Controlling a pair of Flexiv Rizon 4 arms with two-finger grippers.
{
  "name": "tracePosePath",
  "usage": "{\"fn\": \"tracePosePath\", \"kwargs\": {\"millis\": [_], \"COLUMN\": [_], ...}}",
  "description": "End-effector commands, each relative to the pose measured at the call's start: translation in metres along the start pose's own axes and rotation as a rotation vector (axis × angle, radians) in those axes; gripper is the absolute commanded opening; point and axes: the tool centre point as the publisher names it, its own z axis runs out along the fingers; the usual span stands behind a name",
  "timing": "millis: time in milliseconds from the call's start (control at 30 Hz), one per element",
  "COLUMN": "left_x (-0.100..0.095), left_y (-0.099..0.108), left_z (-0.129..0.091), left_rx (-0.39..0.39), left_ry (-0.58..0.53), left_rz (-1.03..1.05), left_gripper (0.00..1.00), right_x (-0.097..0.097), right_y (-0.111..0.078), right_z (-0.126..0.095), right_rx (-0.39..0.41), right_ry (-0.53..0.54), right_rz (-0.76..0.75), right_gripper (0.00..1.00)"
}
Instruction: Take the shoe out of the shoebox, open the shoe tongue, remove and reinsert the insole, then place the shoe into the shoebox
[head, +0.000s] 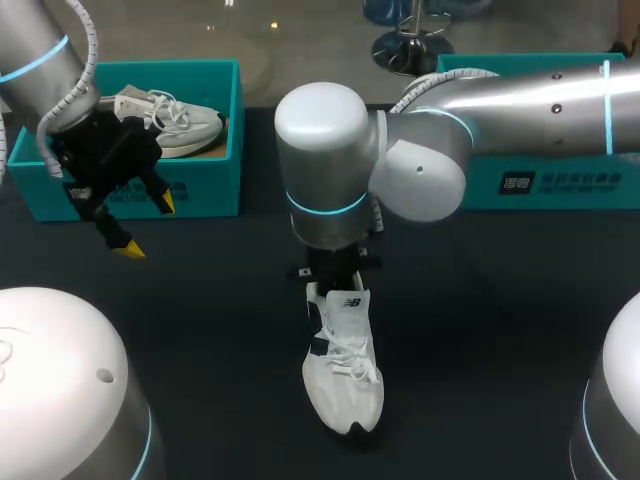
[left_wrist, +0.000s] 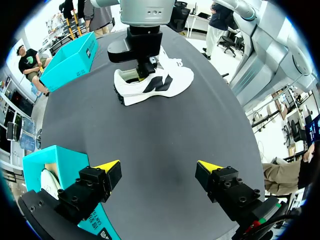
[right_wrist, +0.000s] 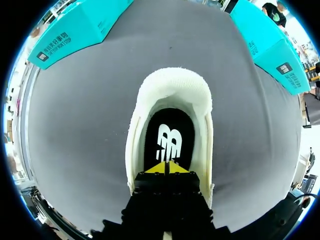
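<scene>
Directly beneath the right gripper (right_wrist: 165, 167): one white shoe (head: 345, 370), standing upright on the dark table (head: 200, 330). Its heel opening is under the jaws and its toe points away from them. The right jaws are drawn together, yellow tips touching, and are lowered into the shoe's opening just above the black insole (right_wrist: 169, 135). Whether they pinch the insole's edge cannot be told.

The left gripper (left_wrist: 159, 166) hangs above the table with its jaws spread wide and nothing between them. The shoe lies well ahead of these jaws, side-on to them.

Count of items: two shoes, two boxes, two grippers. One teal shoebox (head: 215, 180) sits close beside a left finger and holds the second shoe (head: 185, 125). The second shoebox (head: 590, 185), also teal, stands well apart from both sets of jaws, behind the right arm.
</scene>
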Motion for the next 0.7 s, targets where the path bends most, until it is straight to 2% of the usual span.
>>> {"fn": "tracePosePath", "kwargs": {"millis": [33,433,600,700], "left_x": [0.000,0.000,0.000,0.000], "left_y": [0.000,0.000,0.000,0.000], "left_z": [0.000,0.000,0.000,0.000], "left_rx": [-0.003,-0.003,-0.003,-0.003], "left_ry": [0.001,0.001,0.001,0.001], "left_rz": [0.000,0.000,0.000,0.000], "left_gripper": [1.00,1.00,1.00,1.00], "right_x": [-0.004,0.002,0.002,0.000], "right_y": [0.003,0.004,0.001,-0.001], "right_z": [0.002,0.039,0.043,0.037], "right_rx": [0.010,0.068,0.078,0.074], "right_ry": [0.006,0.060,0.077,0.081], "right_rz": [-0.007,0.006,0.014,0.019], "right_gripper": [0.00,0.00,0.00,0.00]}}
